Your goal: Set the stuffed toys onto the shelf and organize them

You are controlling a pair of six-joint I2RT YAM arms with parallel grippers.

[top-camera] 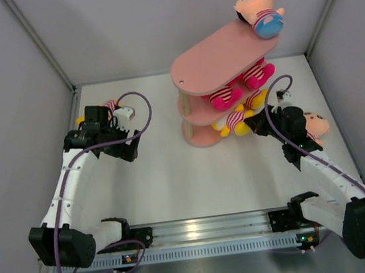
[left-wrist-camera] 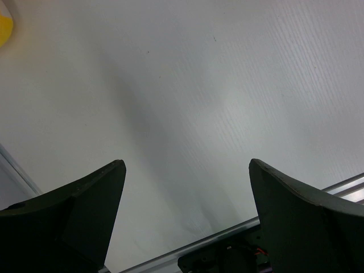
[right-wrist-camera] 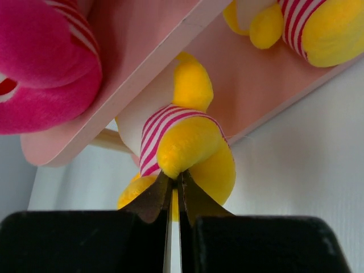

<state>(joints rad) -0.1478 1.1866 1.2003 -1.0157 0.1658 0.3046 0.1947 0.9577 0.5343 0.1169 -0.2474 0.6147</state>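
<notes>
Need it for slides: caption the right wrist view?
Shut right tool touching a striped yellow toy at the bottom board of the pink shelf.

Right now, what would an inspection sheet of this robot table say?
Surface: white table, no spills seen.
Job's things: pink shelf holds a peach-headed toy on top, hot pink toys mid-tier, yellow toys at the bottom; a second peach toy lies by the right arm, a half-hidden toy behind the left.
Clutter: nothing seen.
Grippers: left gripper open, empty; right gripper shut, tips touching one yellow toy.
Cables: purple cables loop along both arms.
Surroundings: grey walls.
</notes>
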